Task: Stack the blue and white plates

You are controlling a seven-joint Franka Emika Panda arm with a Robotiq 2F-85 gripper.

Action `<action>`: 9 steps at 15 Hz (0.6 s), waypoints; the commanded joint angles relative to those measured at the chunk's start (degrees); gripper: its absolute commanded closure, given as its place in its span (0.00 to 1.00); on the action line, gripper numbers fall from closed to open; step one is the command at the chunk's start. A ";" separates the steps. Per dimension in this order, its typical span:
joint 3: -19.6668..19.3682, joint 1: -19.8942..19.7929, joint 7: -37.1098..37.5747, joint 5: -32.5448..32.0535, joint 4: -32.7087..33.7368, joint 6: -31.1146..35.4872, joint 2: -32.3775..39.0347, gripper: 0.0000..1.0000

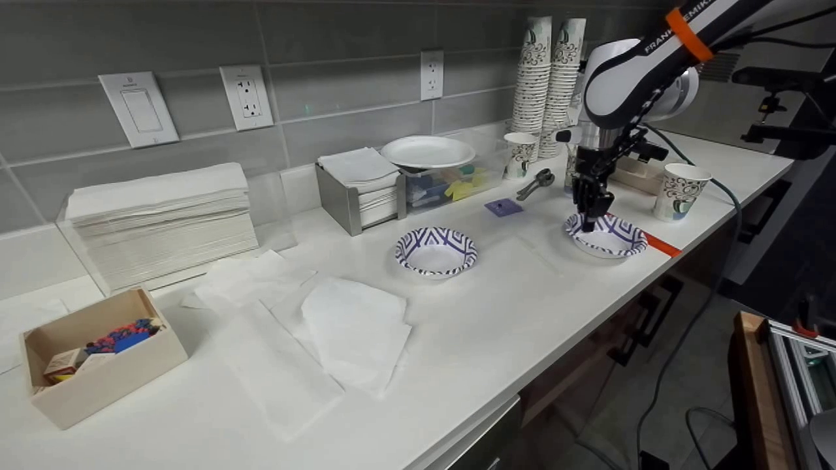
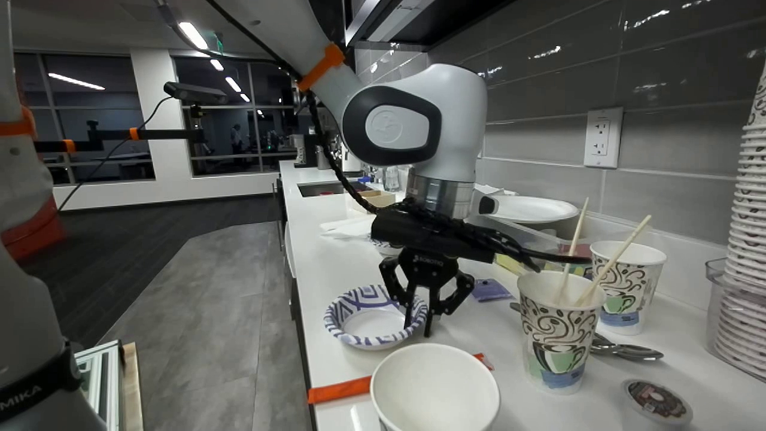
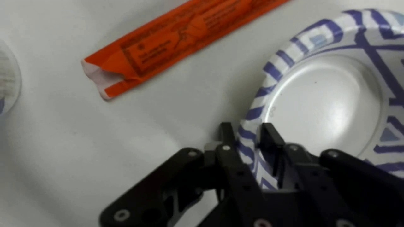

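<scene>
While the gripper (image 3: 247, 134) is straddling the rim of one blue and white plate (image 2: 370, 324), its two fingers (image 3: 270, 135) are standing slightly apart, one inside the rim and one outside; whether they are pressing on it, I cannot tell. In the wrist view they are sitting at about 8 o'clock on that rim, with an orange wrapper (image 3: 183, 47) lying off toward 10 o'clock. This plate is resting on the counter (image 1: 490, 326), and in an exterior view a paper cup (image 1: 682, 192) is standing near it at 2 o'clock. From there, the other blue and white plate (image 1: 436, 254) is lying well apart at 9 o'clock. Around this second plate, a purple packet (image 1: 503, 207) is lying at 2, white paper sheets (image 1: 356, 333) are lying between 7 and 8, and a larger white plate (image 1: 428, 151) is sitting at 12.
</scene>
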 commanded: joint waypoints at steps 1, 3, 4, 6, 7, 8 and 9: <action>0.99 -1.24 -1.04 0.06 -0.61 1.46 0.46 0.99; 1.05 -1.33 -1.10 0.11 -0.41 0.98 0.11 1.00; 1.03 -1.29 -0.88 -0.01 -0.32 0.44 -0.12 1.00; 0.97 -0.98 0.26 -0.88 0.00 -1.90 -1.14 0.98; 1.00 -0.79 0.73 -1.20 0.16 -3.29 -2.08 0.98; 1.02 -0.54 1.49 -1.67 0.47 -5.28 -3.10 0.98; 1.08 -0.32 2.10 -1.99 0.78 -6.99 -3.99 0.98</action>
